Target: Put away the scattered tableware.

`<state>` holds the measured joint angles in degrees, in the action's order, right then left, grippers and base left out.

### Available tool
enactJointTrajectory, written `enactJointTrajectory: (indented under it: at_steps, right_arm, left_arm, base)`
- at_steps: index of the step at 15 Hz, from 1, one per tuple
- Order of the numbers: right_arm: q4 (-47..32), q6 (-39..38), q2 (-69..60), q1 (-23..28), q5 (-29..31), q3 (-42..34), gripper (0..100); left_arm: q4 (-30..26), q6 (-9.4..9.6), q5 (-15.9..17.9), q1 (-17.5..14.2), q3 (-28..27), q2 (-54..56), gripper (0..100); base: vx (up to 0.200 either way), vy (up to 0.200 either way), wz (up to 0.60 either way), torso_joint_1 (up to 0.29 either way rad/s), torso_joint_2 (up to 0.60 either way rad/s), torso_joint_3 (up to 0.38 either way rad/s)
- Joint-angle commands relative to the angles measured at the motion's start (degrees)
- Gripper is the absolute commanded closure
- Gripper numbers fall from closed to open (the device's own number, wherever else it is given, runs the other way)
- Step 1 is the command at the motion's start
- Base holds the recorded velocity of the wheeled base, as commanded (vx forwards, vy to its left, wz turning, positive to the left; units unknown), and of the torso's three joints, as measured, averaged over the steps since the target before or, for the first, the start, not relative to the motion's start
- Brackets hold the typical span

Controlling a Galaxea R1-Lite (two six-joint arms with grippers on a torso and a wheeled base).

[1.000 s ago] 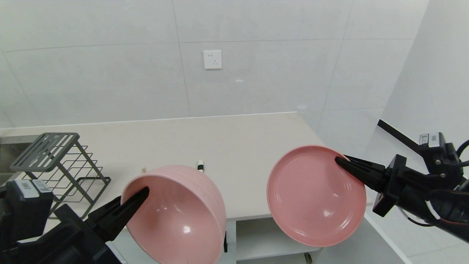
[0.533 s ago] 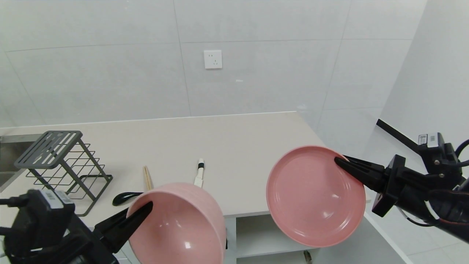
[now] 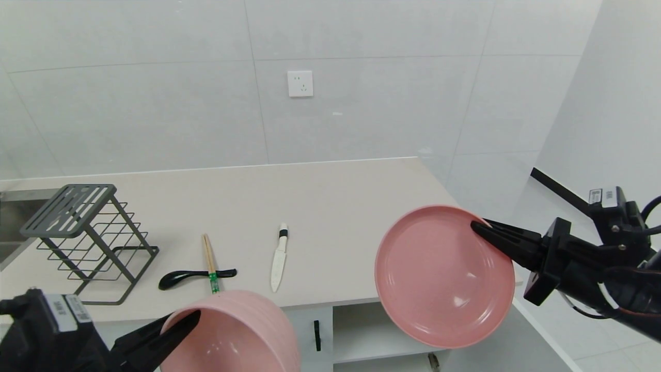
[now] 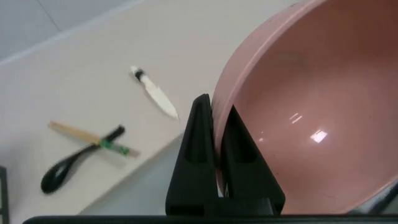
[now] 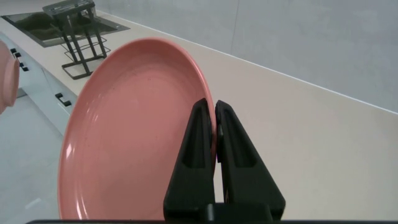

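Right pincer (image 5: 214, 118) clamped on pink plate (image 5: 124, 130) rim, above counter (image 5: 298, 130).

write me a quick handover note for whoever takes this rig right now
Left gripper: shut on the pink bowl by its rim, held in front of the counter edge.
Right gripper: shut on the pink plate by its rim, tilted, off the counter's right front.
On the counter: black spoon, chopsticks across its handle, white knife beside them, wire rack at the left.
Done: bowl and plate picked up. Left: stow both, then spoon, chopsticks, knife.
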<state>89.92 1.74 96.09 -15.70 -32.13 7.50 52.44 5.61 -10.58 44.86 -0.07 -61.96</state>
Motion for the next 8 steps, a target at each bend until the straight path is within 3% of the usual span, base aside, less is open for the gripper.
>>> enactJointTrajectory:
  at_steps: [1, 3, 8]
  right_arm:
    - [0.1, 0.0, 0.1, 0.0, 0.0, -0.1, 100]
    - [0.1, 0.0, 0.2, 0.0, 0.1, 0.0, 100]
    - [0.1, 0.1, 0.1, 0.0, 0.0, 0.0, 100]
  left_arm:
    - [0.0, -0.07, 0.1, -0.9, 0.1, -1.7, 100]
    - [-1.2, -0.16, 0.1, -0.9, 0.1, -1.7, 100]
    - [-0.1, -0.33, 0.1, -1.0, 0.1, -1.8, 100]
  base:
    - [0.0, 0.0, 0.0, 0.0, 0.0, 0.0]
    - [-0.2, 0.0, 0.0, 0.002, 0.0, 0.0]
    - [0.0, 0.0, 0.0, 0.0, 0.0, 0.0]
